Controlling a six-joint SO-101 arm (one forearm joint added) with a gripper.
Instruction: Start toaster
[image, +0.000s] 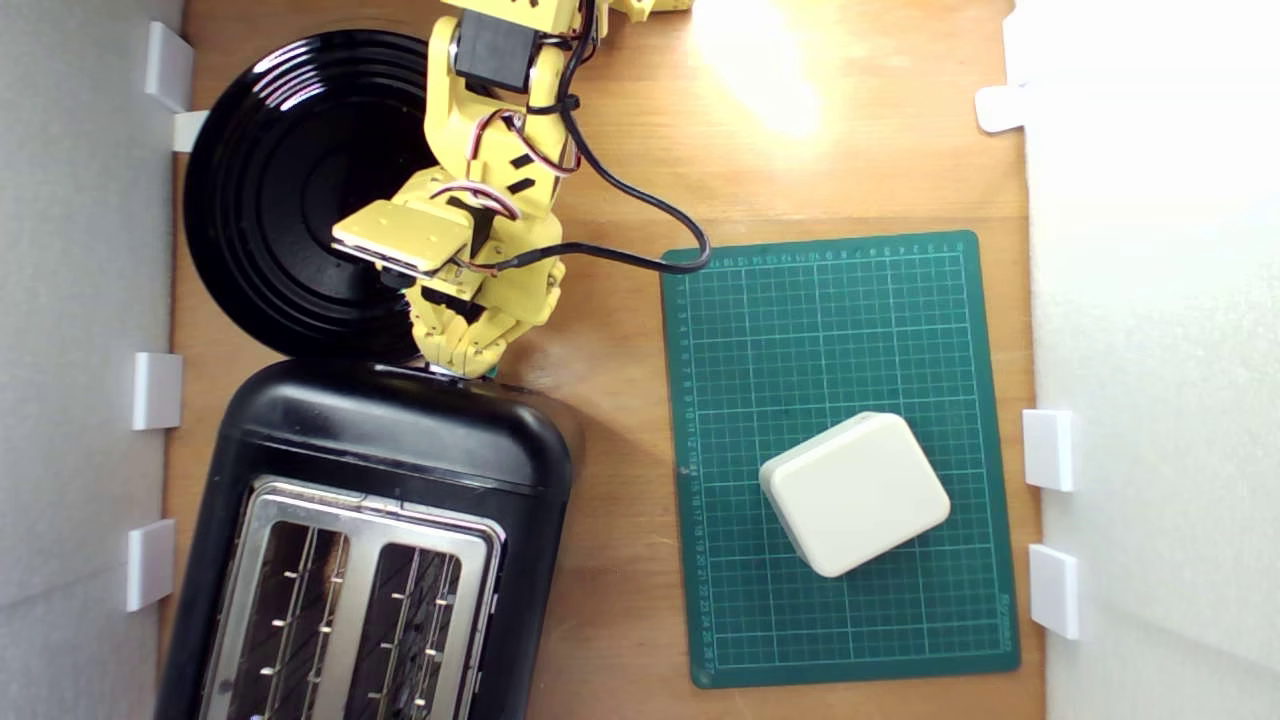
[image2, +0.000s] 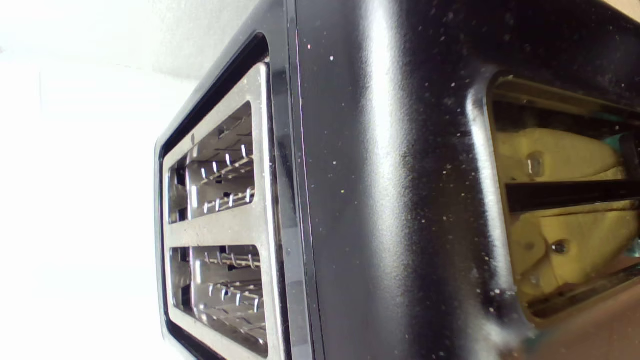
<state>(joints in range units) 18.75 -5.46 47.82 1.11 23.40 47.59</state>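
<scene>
The glossy black toaster (image: 400, 450) fills the exterior view's lower left, and both slots in its silver top plate (image: 350, 520) look empty. My yellow gripper (image: 468, 358) points down at the toaster's far end, its fingertips right at the edge. A sliver of their teal peeks out. In the wrist view, the toaster's black end face (image2: 390, 200) is very close. Its glossy recessed panel (image2: 560, 150) mirrors yellow gripper parts. I cannot make out whether the jaws are apart or together.
A round black ridged plate (image: 290, 190) lies just behind the toaster, partly under my arm. A green cutting mat (image: 850, 330) with a cream rounded box (image: 855, 492) lies at the exterior view's right. White walls with clips border the wooden table (image: 620, 400).
</scene>
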